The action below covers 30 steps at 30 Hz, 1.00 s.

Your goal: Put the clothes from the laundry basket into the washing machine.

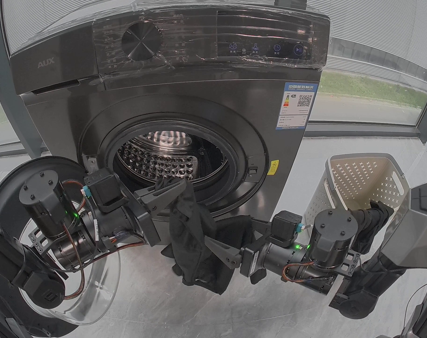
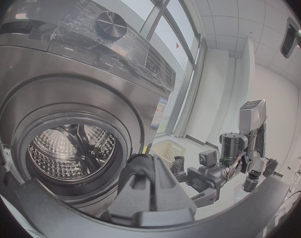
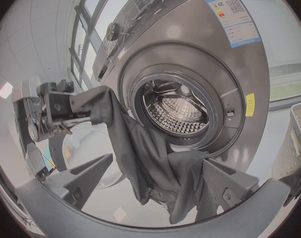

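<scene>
The grey washing machine (image 1: 176, 95) stands with its round door swung open and its steel drum (image 1: 162, 158) showing. A black garment (image 1: 199, 245) hangs just below the drum opening. My left gripper (image 1: 173, 191) is shut on the garment's upper end at the opening's lower rim; in the left wrist view the cloth (image 2: 139, 166) bunches between the gripper's (image 2: 152, 182) fingers. My right gripper (image 1: 232, 240) is open lower and to the right, and the garment (image 3: 147, 156) drapes over one of its fingers (image 3: 226, 179). The beige laundry basket (image 1: 363, 179) stands on the floor to the right.
The open door (image 1: 96, 278) with its glass bowl hangs at the lower left, close behind my left arm. Grey floor lies in front of the machine. Large windows run behind the machine and the basket.
</scene>
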{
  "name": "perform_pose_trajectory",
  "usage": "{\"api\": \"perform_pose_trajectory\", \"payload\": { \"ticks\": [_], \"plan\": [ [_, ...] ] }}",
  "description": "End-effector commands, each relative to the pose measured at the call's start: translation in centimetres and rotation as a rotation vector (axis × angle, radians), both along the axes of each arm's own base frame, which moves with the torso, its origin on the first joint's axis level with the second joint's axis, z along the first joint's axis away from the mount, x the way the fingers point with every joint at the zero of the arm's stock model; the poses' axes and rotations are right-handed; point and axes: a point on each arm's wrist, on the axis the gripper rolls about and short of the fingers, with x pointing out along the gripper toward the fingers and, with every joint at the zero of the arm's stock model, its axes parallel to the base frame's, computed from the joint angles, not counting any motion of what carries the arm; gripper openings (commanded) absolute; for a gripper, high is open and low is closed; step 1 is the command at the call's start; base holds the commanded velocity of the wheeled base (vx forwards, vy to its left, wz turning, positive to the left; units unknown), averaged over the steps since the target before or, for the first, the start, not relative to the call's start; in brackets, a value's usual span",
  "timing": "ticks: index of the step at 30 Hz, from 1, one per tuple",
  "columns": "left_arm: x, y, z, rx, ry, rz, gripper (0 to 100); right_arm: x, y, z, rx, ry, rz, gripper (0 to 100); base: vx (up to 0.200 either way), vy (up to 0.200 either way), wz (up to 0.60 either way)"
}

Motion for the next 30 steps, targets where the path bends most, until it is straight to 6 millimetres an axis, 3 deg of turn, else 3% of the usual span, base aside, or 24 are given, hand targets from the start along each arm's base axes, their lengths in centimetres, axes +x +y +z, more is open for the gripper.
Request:
{"api": "perform_pose_trajectory", "payload": {
  "ticks": [1, 15, 30],
  "plan": [
    [-0.2, 0.0, 0.4, -0.013, -0.014, 0.001, 0, 1.1, -0.2, -3.3, -0.082, 0.006, -0.025, 100, 0.0, 0.0, 0.0],
    [-0.1, 0.0, 2.0, -0.062, -0.08, 0.062, 0, 2.0, -1.8, -6.6, -0.195, 0.041, -0.073, 100, 0.0, 0.0, 0.0],
    [-0.8, 0.7, 4.8, -0.122, -0.174, 0.071, 0, 1.1, -3.0, -10.9, -0.312, 0.167, -0.071, 100, 0.0, 0.0, 0.0]
  ]
}}
